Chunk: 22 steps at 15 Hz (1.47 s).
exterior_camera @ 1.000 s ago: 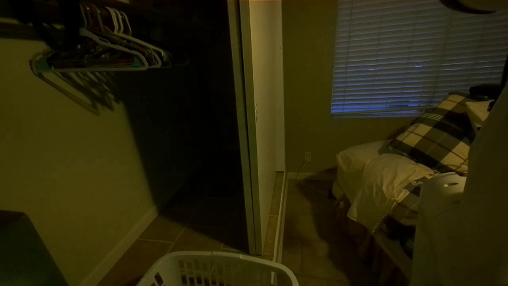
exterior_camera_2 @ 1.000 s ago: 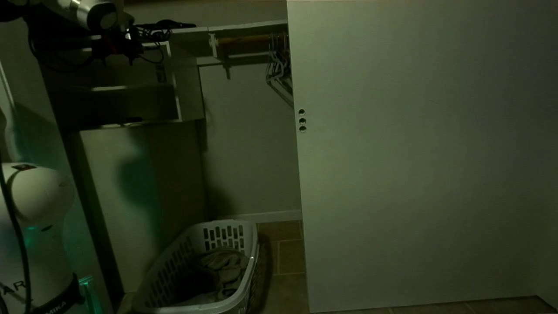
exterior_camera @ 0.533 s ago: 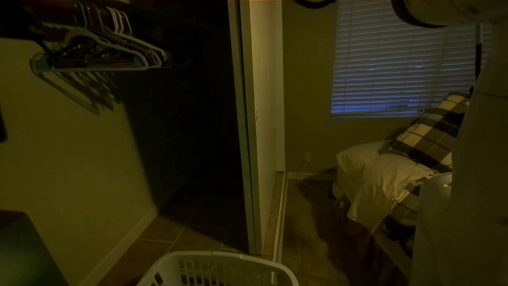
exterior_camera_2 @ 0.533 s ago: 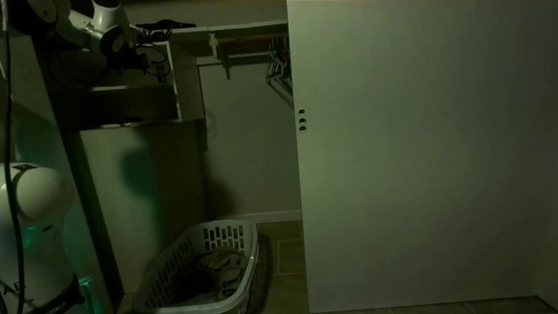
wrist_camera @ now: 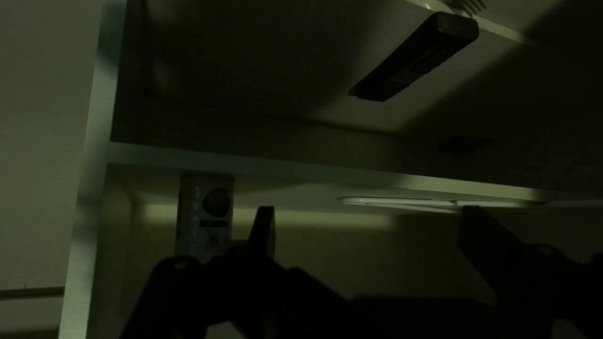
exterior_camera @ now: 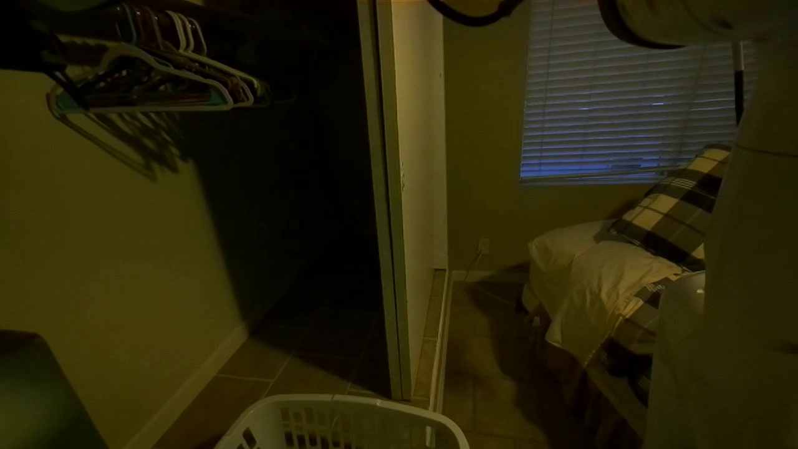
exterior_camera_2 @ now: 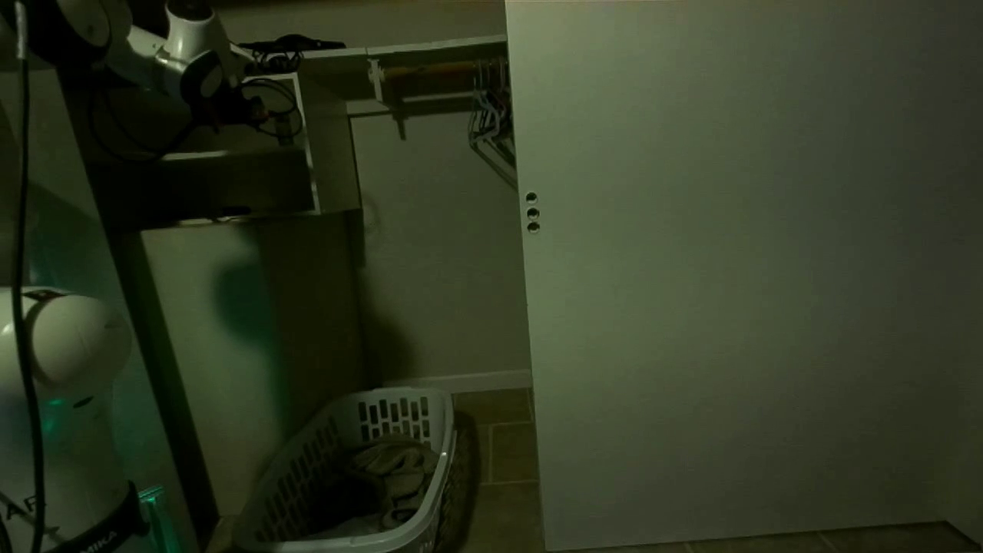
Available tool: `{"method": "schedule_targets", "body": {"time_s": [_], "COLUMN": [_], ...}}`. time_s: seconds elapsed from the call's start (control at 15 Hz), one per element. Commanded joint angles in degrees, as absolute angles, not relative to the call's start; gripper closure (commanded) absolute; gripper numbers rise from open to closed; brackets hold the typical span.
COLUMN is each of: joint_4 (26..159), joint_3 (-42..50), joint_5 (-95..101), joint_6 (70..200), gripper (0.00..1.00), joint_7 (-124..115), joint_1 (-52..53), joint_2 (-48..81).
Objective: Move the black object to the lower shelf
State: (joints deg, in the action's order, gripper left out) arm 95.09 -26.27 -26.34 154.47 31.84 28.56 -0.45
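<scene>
The gripper (wrist_camera: 368, 212) is hanging wide, holding nothing. Swinging, it could be bumping the Morton can (wrist_camera: 205, 212); nudging could be tipping the black remote (wrist_camera: 417, 56) off the shelf edge (wrist_camera: 499, 30).

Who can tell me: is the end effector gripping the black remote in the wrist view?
No, the end effector is open, and the black remote lies apart from it.

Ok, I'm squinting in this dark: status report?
Gripper open, empty. Black remote control on lower shelf, fork near its end. Upper shelf's edge between gripper and remote.
</scene>
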Motion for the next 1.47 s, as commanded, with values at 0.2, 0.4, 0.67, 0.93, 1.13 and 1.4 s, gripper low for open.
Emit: {"method": "schedule_targets", "body": {"time_s": [0.2,0.4,0.67,0.93,1.13,1.4], "joint_4": [93.2,92.4,90.8,89.4,88.0,85.8], "joint_3": [-26.8,-27.2,-27.7,-27.4,-26.8,-25.4], "joint_5": [-27.6,-28.3,-28.1,-24.8,-21.7,-15.0], "joint_6": [158.2,159.9,161.5,162.6,165.1,165.5], "gripper": [0.00,0.00,0.00,0.00,0.00,0.00], "joint_7": [32.5,32.3,30.4,25.7,21.8,16.2], "joint_1": [29.1,29.3,29.3,29.1,29.3,29.8], "joint_2": [0.9,1.3,2.7,4.4,5.9,8.1]}}
